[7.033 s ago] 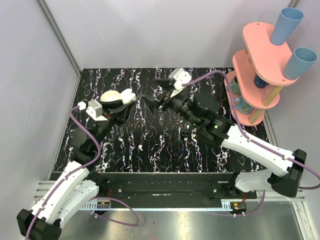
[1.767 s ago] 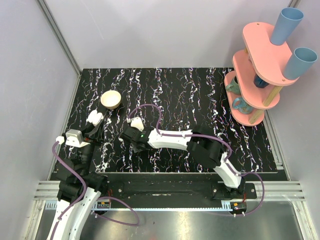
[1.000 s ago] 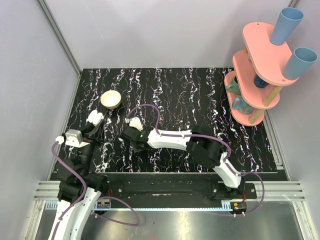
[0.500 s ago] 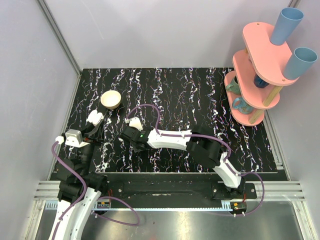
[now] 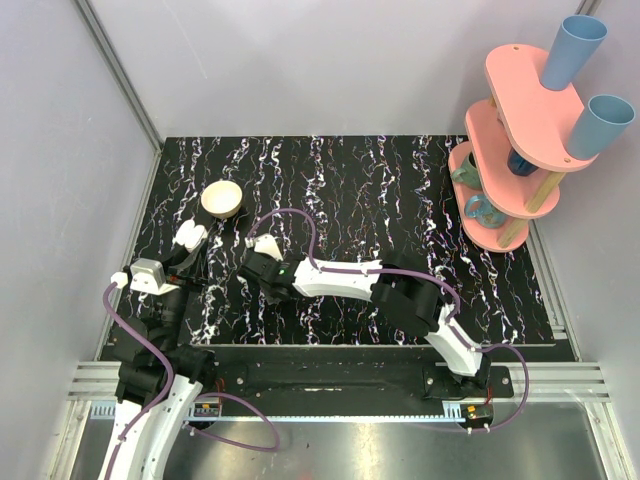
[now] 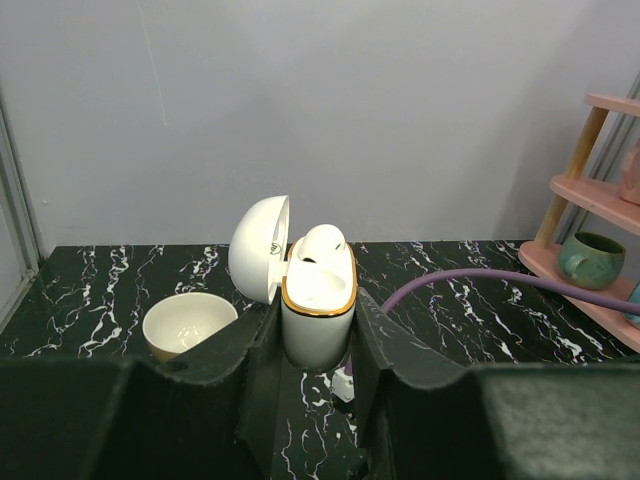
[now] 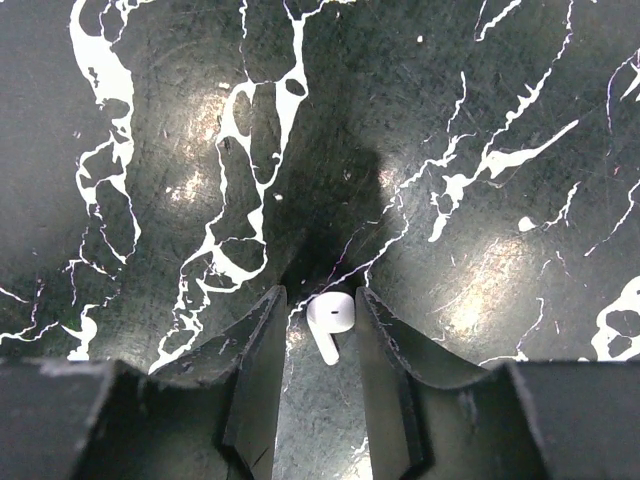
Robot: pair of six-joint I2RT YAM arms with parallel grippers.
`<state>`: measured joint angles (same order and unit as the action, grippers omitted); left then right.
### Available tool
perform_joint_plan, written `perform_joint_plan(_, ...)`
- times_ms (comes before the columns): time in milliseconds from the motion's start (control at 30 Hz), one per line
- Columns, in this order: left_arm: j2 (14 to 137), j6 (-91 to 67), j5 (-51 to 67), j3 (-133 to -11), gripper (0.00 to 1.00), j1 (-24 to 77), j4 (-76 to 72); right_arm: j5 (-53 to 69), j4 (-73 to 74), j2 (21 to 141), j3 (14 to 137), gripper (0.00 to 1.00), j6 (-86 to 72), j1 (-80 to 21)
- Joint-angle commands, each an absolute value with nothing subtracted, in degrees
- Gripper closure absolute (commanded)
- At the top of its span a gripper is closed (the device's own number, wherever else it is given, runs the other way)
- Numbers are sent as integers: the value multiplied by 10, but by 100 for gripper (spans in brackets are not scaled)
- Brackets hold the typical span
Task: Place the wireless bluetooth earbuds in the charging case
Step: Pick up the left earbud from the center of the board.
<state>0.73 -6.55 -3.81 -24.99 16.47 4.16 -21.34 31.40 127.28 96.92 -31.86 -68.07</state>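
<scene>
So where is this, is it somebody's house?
Probably not: it looks like a robot lab bench. The left arm and right arm are bolted to a metal rail, plain grey walls box in the black marbled tabletop, and a pink shelf holds cups.

You're seeing white shells covering the left arm (image 5: 150, 425) and right arm (image 5: 335, 278), with black joints breaking them up. A purple cable (image 5: 285, 212) is trailing along each, a green light (image 5: 283, 268) is glowing on the right one, and the fingers (image 7: 250, 370) are showing matte black.
</scene>
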Motion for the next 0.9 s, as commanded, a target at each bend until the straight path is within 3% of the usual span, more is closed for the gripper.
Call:
perform_joint_plan(0,12,-73,-25,-257,100,160,10,-197,323,1293,976,60,-301,-687)
perform_joint_plan(867,17,-77,-19,-256,100,155,8,-235,361,1269,957,60,-332,-687)
